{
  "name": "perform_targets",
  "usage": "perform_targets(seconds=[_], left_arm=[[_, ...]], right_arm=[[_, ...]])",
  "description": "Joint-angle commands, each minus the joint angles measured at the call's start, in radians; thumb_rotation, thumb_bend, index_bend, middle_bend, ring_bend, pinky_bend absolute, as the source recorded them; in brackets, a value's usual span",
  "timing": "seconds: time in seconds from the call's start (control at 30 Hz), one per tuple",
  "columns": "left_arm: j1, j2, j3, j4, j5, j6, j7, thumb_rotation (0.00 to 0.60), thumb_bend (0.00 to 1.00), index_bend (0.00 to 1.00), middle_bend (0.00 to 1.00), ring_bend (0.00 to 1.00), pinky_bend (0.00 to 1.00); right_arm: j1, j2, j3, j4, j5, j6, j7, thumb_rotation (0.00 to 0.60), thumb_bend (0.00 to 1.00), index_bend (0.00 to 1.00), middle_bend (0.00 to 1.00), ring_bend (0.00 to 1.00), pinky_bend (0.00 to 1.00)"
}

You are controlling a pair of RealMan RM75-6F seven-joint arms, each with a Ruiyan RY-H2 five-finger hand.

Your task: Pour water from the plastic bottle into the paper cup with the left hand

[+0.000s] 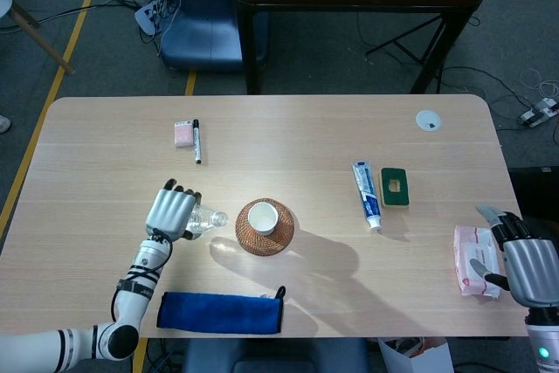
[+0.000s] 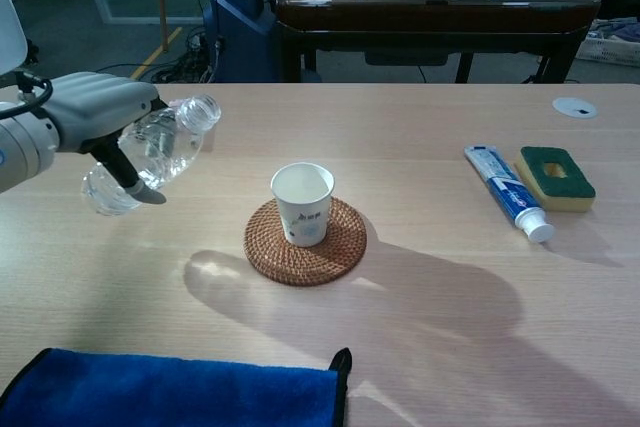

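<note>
My left hand (image 1: 171, 210) (image 2: 98, 113) grips a clear plastic bottle (image 2: 152, 152) (image 1: 206, 219) with no cap. The bottle is lifted off the table and tilted, its open mouth pointing right toward a white paper cup (image 2: 302, 203) (image 1: 262, 217). The mouth is still left of the cup's rim. The cup stands upright on a round woven coaster (image 2: 306, 242) (image 1: 264, 228) in the middle of the table. My right hand (image 1: 524, 264) hangs at the table's right front edge, fingers apart and holding nothing.
A blue cloth (image 1: 220, 312) (image 2: 170, 389) lies along the front edge. Toothpaste tube (image 1: 367, 193) and green sponge (image 1: 395, 187) lie to the right. A marker (image 1: 196, 141) and pink eraser (image 1: 183, 134) are at the back left. A tissue pack (image 1: 472, 259) sits by my right hand.
</note>
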Motion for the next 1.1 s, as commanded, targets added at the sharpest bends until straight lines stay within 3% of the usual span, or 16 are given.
perform_targets(seconds=[0.03,0.53,1.1], left_arm=[[-0.054,-0.018,-0.009,-0.018,-0.090,0.018,0.093,0.600,0.02,0.73,0.77,0.37,0.18],[-0.179,-0.055,-0.013,-0.045,-0.287,0.141,0.321,0.600,0.02,0.73,0.77,0.37,0.22],[-0.313,-0.143,-0.034,-0.019,-0.448,0.278,0.520,0.600,0.02,0.72,0.77,0.38,0.41]], right_arm=[[0.001,0.001,0.000,0.000,0.002,-0.003,0.003,0.600,0.13,0.18,0.22,0.21,0.44],[0.002,0.007,0.001,0.000,0.003,-0.004,0.018,0.600,0.13,0.18,0.22,0.21,0.44],[0.000,0.015,0.000,0.000,-0.001,0.000,0.040,0.600,0.13,0.18,0.22,0.21,0.44]])
